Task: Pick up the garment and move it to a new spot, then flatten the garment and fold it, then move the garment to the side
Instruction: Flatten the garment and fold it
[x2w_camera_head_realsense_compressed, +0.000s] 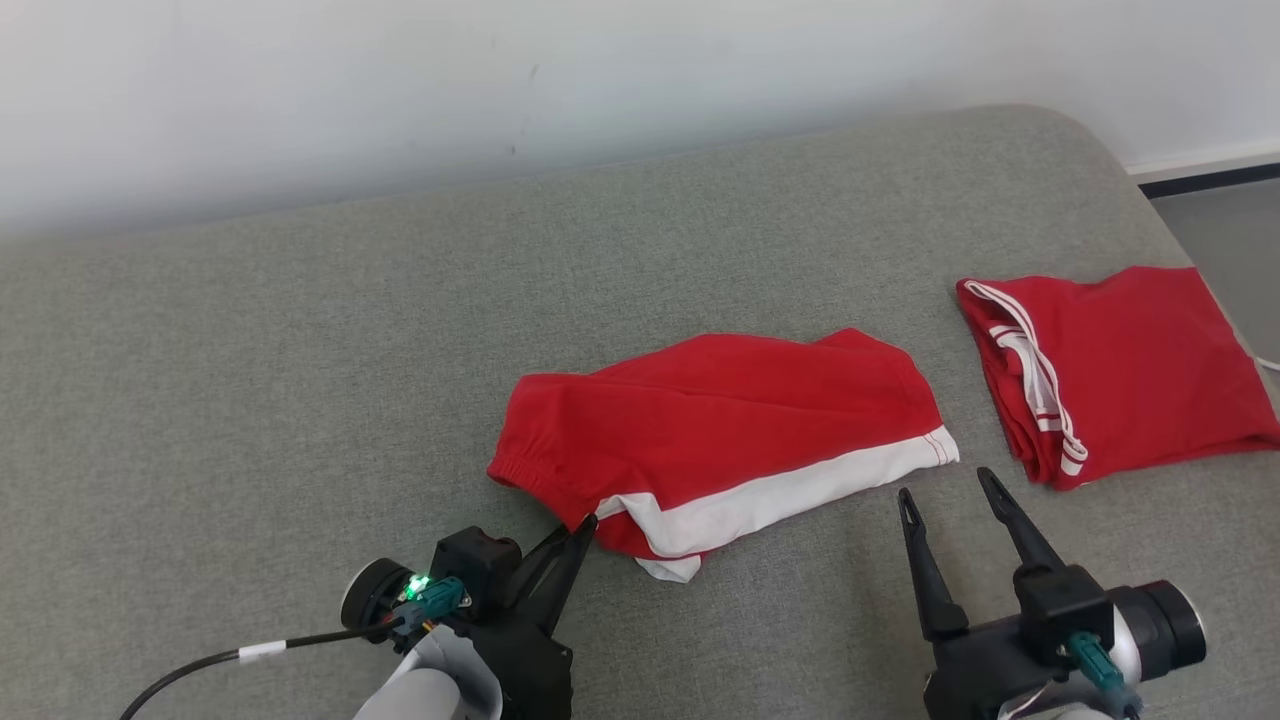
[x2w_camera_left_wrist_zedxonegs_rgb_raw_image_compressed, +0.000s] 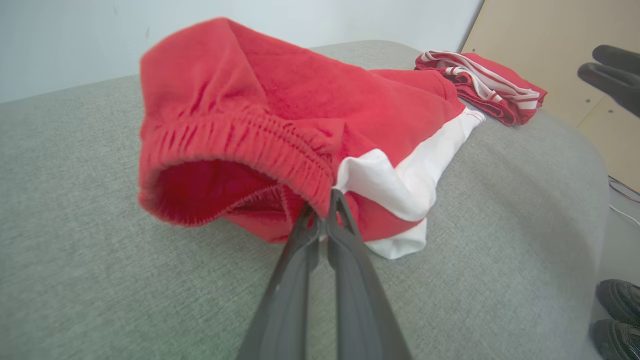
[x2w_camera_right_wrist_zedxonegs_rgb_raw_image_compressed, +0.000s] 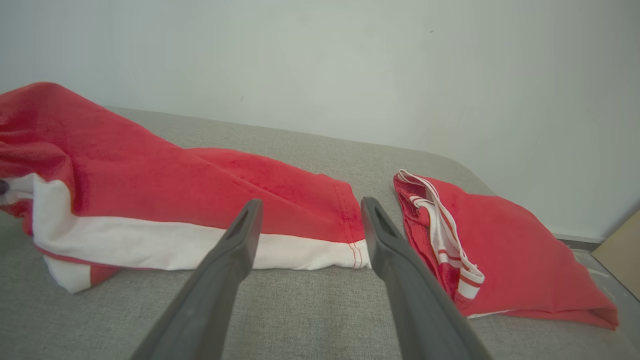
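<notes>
The garment (x2w_camera_head_realsense_compressed: 720, 430), red shorts with a white side stripe, lies rumpled on the grey cushion, its elastic waistband (x2w_camera_left_wrist_zedxonegs_rgb_raw_image_compressed: 240, 140) towards my left gripper. My left gripper (x2w_camera_head_realsense_compressed: 585, 525) is shut on the waistband's near edge beside the white stripe; in the left wrist view the two dark fingers (x2w_camera_left_wrist_zedxonegs_rgb_raw_image_compressed: 322, 210) meet on the cloth. My right gripper (x2w_camera_head_realsense_compressed: 945, 490) stands open just short of the white hem corner (x2w_camera_right_wrist_zedxonegs_rgb_raw_image_compressed: 350, 255), touching nothing; in its own wrist view it is seen as my right gripper (x2w_camera_right_wrist_zedxonegs_rgb_raw_image_compressed: 310, 210).
A second red garment with white trim (x2w_camera_head_realsense_compressed: 1110, 370) lies folded at the right end of the grey cushion (x2w_camera_head_realsense_compressed: 300, 380), close to its edge. A white wall runs behind. A pale board (x2w_camera_left_wrist_zedxonegs_rgb_raw_image_compressed: 565, 45) and dark shoes (x2w_camera_left_wrist_zedxonegs_rgb_raw_image_compressed: 620, 310) are beyond the cushion's end.
</notes>
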